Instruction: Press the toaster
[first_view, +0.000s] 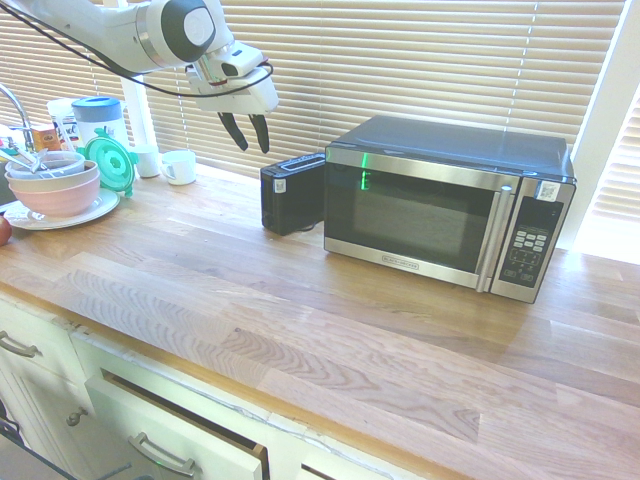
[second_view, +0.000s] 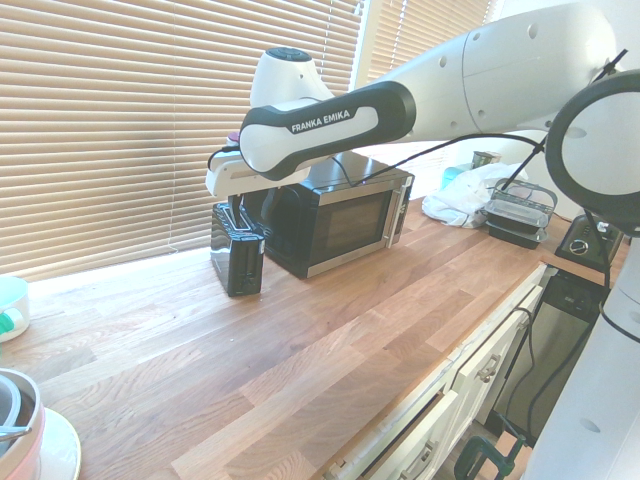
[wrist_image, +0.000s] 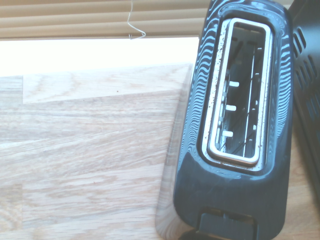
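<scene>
- This is a kitchen with a long wooden counter (first_view: 300, 320) and closed window blinds (first_view: 420, 60) behind it.
- Below the counter, a white drawer (first_view: 170, 425) is pulled out a little bit.
- The toaster (first_view: 293, 192) is a small black box. It stands on the counter near the blinds, just beside the big silver and black microwave (first_view: 450, 205).
- The toaster has a small white label on its narrow end, and that end faces the front of the counter.
- In the wrist view, the toaster (wrist_image: 240, 125) is seen from above. Its slot has a pale rim, and only metal wires and little tabs show inside it.
- The gripper (first_view: 246, 131) hangs in the air above the toaster and a bit to the side. It does not touch it.
- Its two black fingers (first_view: 261, 133) point down with a wide gap between them. They hold nothing.
- In the second outside view, the arm covers most of the gripper (second_view: 236, 213), so only a dark tip shows above the toaster (second_view: 238, 252).
- At the far end of the counter, a stack of bowls (first_view: 55, 185) sits on a white plate (first_view: 70, 215). The top bowl holds something, but I cannot tell what.
- A small white cup (first_view: 180, 166) stands near the blinds. What is in it cannot be seen.
- A jar with a blue lid (first_view: 98, 115) stands behind a green round thing (first_view: 110, 160).
- On the other side of the microwave, dark lidded boxes (second_view: 520, 215) are stacked up beside a white bag (second_view: 465, 195).
</scene>
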